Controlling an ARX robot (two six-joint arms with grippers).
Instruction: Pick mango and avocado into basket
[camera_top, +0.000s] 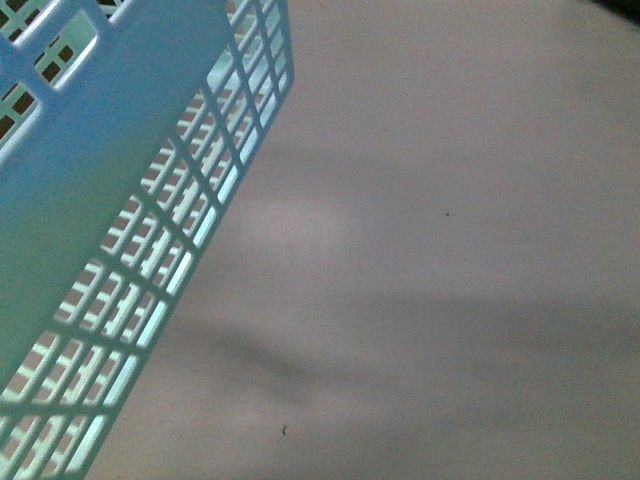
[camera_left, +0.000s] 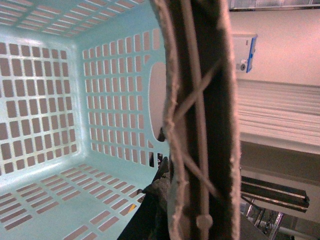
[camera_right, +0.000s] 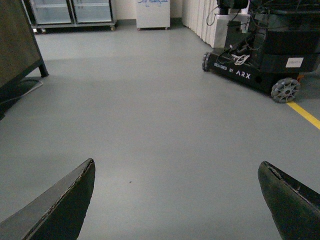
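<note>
The light turquoise basket (camera_top: 90, 200) hangs tilted close to the front camera, filling the left of that view. In the left wrist view I look into its slotted inside (camera_left: 50, 200), which holds nothing that shows. Its brown handle (camera_left: 220, 125) with crossing ribs runs right across the lens. My left gripper (camera_left: 170, 210) is shut on the basket at this handle, with one dark finger (camera_left: 152, 200) showing beside it. My right gripper (camera_right: 177, 200) is open over bare grey floor, with nothing between its fingers (camera_right: 70, 200). Mango and avocado are out of view.
A pale flat surface (camera_top: 420, 250) lies below the basket. In the right wrist view an ARX robot base (camera_right: 260, 65) on wheels stands at the far side, beside a yellow floor line (camera_right: 305, 115). Glass-door cabinets (camera_right: 70, 10) stand further off, and a dark panel (camera_right: 17, 45) stands at the left.
</note>
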